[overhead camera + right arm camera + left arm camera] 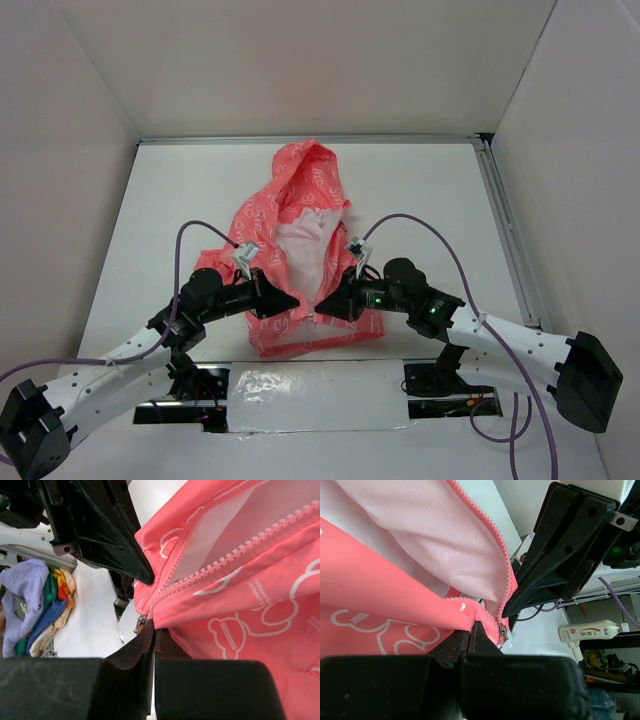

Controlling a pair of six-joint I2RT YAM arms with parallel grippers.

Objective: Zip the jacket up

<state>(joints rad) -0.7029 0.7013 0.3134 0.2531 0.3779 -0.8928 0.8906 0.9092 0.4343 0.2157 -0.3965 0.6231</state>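
From the top camera I have the jacket [300, 200] lying flat on the worktop [180, 180]. It sits about midway between the left and right edges, with the hood toward the far edge and the hem toward the near edge. Above the lower front the two sides fall apart, and the whitish lining [305, 250] shows between them. Both arms meet low on the front: the left gripper [283, 300] and the right gripper [330, 300] point at each other, almost tip to tip, just above the hem.

On the left wrist camera my left fingers are pressed together on the pink fabric along the zipper edge. The slider [503, 632] sits just beyond the fingertips. The zipper teeth [490, 525] run up from it as two separate rows, not meshed. The tip of the right gripper touches the tape just above the slider.

On the right wrist camera that gripper is also pinched closed, right at the slider. I cannot tell whether it has the pull tab or only the fabric edge beside it.

My read is that the zip is engaged and closed only for a short stretch at the hem. Nearly the whole run up to the collar is left to do.
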